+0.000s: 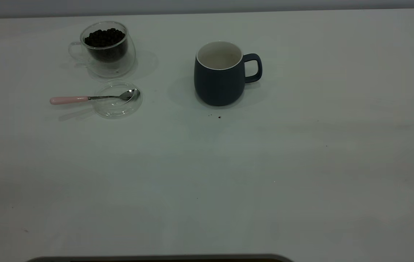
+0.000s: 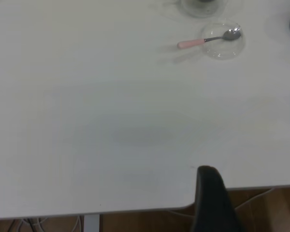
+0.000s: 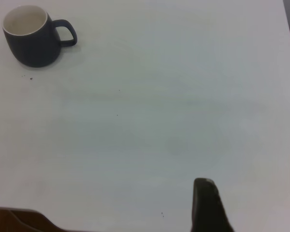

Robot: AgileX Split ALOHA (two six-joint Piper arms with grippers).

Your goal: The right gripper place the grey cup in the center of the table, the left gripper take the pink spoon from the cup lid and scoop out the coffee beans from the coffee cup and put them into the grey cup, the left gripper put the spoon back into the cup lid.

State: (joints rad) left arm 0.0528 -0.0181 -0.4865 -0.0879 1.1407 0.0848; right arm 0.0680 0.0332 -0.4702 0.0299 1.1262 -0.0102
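Spoon [image 1: 90,97] balanced across lid [image 1: 118,99], both tools parked by the worktop's near edge.
A clumsy grab could flip it; whether either tool's jaws are apart, I cannot tell.

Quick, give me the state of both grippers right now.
Left gripper: at the table's near edge, far from the pink spoon, holding nothing.
Right gripper: over bare table, far from the grey cup, holding nothing.

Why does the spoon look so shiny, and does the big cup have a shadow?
Exterior view: light glints off the pink spoon's metal bowl, which rests on the cup lid; a soft shadow spreads left of the grey cup. Left wrist view: the same glint shows.
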